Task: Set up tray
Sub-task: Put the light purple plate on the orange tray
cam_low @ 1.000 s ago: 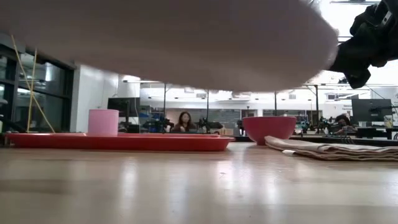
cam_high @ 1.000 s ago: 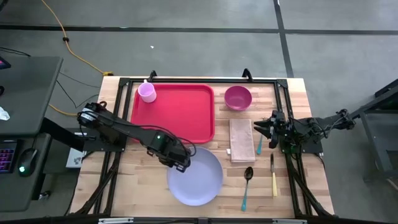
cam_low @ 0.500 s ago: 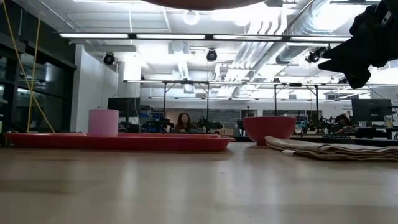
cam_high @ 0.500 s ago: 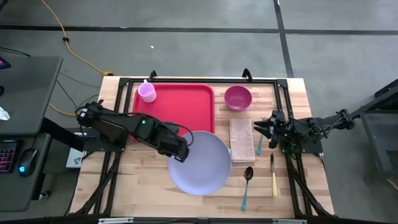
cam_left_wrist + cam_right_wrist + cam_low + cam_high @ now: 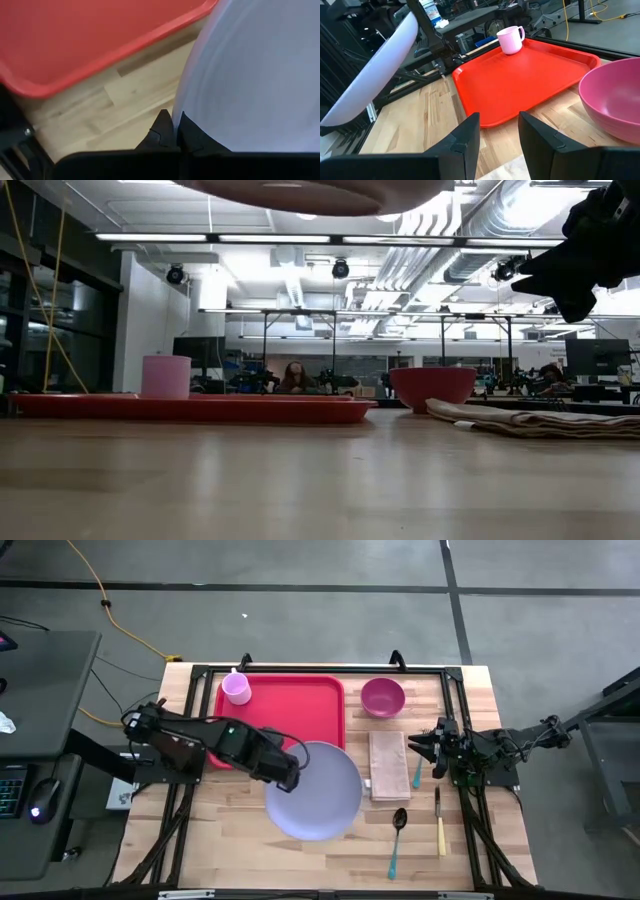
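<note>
- High view: left tool (image 5: 290,778) clamped on rim of lavender plate (image 5: 315,790), lifted, overlapping the tray's (image 5: 285,720) near corner. Pink cup (image 5: 236,688) already on tray; bowl (image 5: 382,697), napkin (image 5: 387,764), spoon (image 5: 397,830), knife (image 5: 439,823) on the worktop (image 5: 220,835).
- Low view: plate underside overhead.
- Right wrist view: right tool (image 5: 499,131) parted, empty.

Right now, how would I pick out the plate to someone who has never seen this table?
Start at the red tray at the table's far left. Just off its near right corner the left gripper is shut on the rim of the lavender plate, lifted off the wood and tilted. It is the only large pale disc; the bowl is smaller and magenta.
</note>
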Motion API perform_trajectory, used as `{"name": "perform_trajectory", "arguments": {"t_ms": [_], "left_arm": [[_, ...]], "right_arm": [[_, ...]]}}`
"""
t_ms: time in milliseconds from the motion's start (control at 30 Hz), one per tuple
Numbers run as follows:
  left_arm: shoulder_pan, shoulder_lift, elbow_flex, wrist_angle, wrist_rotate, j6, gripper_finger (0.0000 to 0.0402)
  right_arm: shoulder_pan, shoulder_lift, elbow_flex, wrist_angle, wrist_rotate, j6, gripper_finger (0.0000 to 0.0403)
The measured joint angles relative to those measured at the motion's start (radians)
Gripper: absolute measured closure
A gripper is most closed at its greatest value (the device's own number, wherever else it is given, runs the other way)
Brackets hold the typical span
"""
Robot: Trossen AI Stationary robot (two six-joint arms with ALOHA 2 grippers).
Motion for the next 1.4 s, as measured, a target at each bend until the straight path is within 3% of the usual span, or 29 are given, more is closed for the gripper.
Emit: {"name": "perform_trajectory", "arguments": {"t_ms": [500, 1400], "left_arm": [[0.294, -0.007, 0.0, 0.0, -0.047, 0.392, 0.0389], [0.633, -0.061, -0.012, 0.002, -0.09, 0.819, 0.0389]], "right_arm": [[0.0, 0.0, 0.0, 0.0, -0.008, 0.004, 0.029], [0.0, 0.0, 0.0, 0.0, 0.05, 0.029, 0.029]]}}
